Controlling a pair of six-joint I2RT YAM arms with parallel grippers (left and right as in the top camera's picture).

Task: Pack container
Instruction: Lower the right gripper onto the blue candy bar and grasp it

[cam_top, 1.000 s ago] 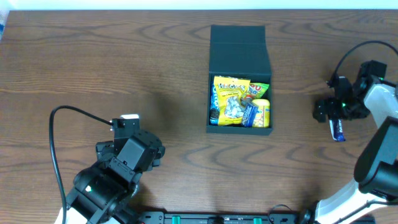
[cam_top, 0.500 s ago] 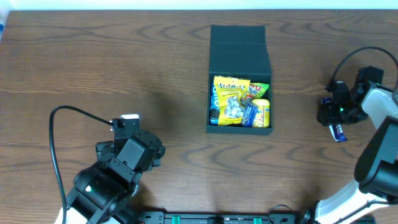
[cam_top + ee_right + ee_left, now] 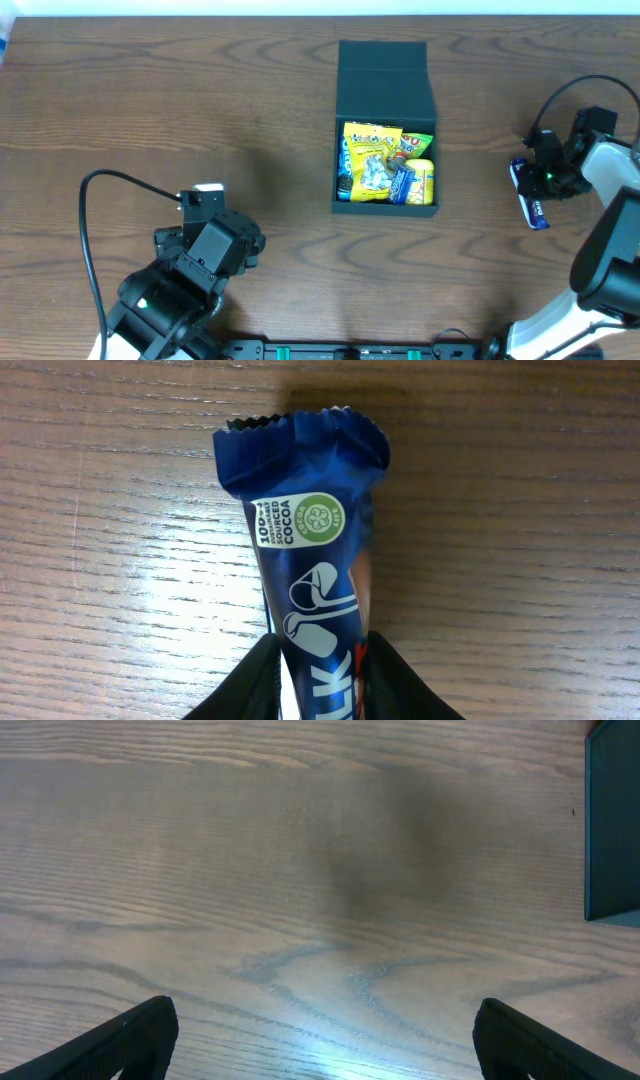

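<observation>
The container [image 3: 385, 85], a dark teal-black square box with its flap lid laid back, sits mid-table holding several yellow, green and blue snack packets [image 3: 375, 165]. Its corner shows at the right edge of the left wrist view [image 3: 612, 830]. At the table's right side my right gripper [image 3: 536, 180] is shut on a blue chocolate bar wrapper [image 3: 532, 207]. In the right wrist view both black fingers [image 3: 250, 685] press the bar [image 3: 310, 530] from either side, its crimped end pointing away over the wood. My left gripper [image 3: 325, 1040] stands open over bare wood with nothing between its fingers.
The left arm [image 3: 200, 255] with its black cable [image 3: 90, 220] occupies the front left of the table. The right arm's white body [image 3: 610, 220] runs along the right edge. The table's far edge lies just behind the container's lid.
My right gripper has closed on the blue bar, and the bar has shifted slightly left and turned in the overhead view. The left arm has not moved.
</observation>
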